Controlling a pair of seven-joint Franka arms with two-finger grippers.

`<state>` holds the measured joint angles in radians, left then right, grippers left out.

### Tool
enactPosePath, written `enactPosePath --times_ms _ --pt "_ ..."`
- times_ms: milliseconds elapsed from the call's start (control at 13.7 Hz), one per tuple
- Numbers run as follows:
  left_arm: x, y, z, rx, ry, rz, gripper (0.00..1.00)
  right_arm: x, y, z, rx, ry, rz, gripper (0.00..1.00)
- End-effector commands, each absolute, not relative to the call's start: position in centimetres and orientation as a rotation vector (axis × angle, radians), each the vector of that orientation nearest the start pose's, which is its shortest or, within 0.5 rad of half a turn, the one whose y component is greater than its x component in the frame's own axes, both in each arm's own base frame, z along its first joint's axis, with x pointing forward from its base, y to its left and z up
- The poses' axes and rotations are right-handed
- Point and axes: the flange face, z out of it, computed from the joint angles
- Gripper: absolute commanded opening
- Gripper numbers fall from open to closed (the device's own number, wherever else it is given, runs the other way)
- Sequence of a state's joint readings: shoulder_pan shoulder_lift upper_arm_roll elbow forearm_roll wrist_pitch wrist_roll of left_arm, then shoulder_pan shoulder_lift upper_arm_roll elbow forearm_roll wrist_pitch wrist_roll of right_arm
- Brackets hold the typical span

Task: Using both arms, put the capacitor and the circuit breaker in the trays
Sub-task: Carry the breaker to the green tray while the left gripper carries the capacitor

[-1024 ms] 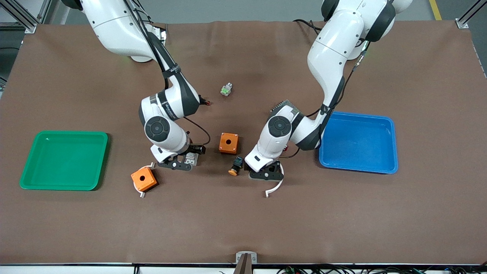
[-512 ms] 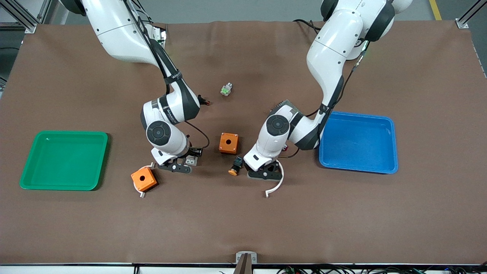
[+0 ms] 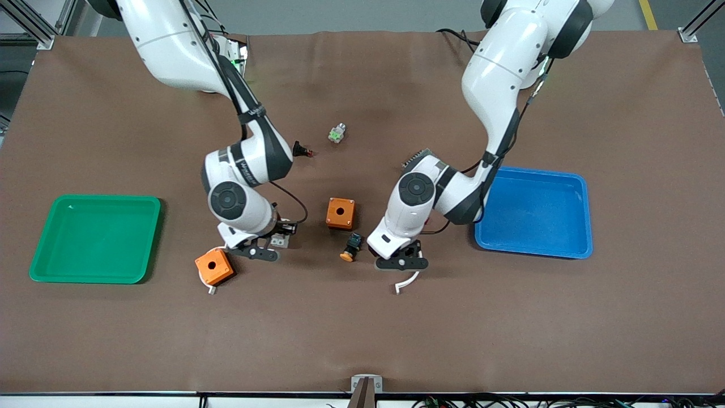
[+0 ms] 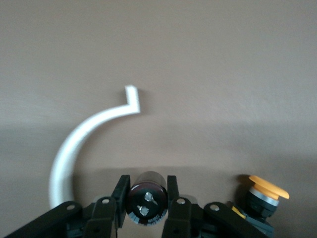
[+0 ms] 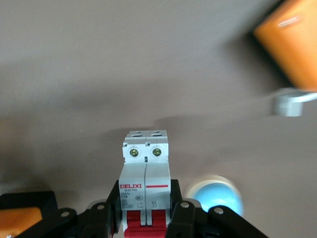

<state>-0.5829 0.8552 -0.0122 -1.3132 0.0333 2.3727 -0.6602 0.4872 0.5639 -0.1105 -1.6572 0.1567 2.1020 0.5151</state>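
Left wrist view shows the capacitor (image 4: pixel 145 197) clamped between the fingers of the left pincer (image 4: pixel 146 210), just above the surface (image 4: pixel 208 59) beside the curved white strip (image 4: pixel 79 144) and the orange-capped button (image 4: pixel 262 196). In the right wrist view the circuit breaker (image 5: pixel 146 186) is likewise gripped by the right pincer (image 5: pixel 146 218), low over the surface near an orange box (image 5: pixel 292 42). Both picks look done, so I judge the task about half through: what is left is carrying each part to a tray, probably the blue tray (image 3: pixel 583 215) and the green tray (image 3: pixel 39 243), both of which lie bare of parts, and letting go
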Motion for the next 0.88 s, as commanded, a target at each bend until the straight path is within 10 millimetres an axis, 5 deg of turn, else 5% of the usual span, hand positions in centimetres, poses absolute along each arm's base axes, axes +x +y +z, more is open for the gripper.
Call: enactPosePath --times_ms 0,146,366,585,805 --pt "65.0 -37.8 30.4 -3.22 -0.188 -0.227 0.01 62.3 18.4 35.6 -3.064 0.216 0.259 0.01" --pt "65.2 -33.8 31.6 -3.204 -0.152 -0.195 0.01 62.9 11.2 37.8 -3.057 0.003 0.287 0.01" --pt "64.3 -26.5 31.5 -3.219 -0.002 -0.085 0.01 63.3 2.0 38.3 -3.09 -0.162 0.302 0.0" --pt "63.2 -19.6 30.7 -3.223 0.148 0.0 0.01 63.2 -5.6 37.1 -3.124 -0.327 0.302 0.0" --pt "61.5 -15.0 28.4 -3.198 0.253 0.072 0.01 61.7 -12.7 32.4 -3.128 -0.485 0.209 0.0"
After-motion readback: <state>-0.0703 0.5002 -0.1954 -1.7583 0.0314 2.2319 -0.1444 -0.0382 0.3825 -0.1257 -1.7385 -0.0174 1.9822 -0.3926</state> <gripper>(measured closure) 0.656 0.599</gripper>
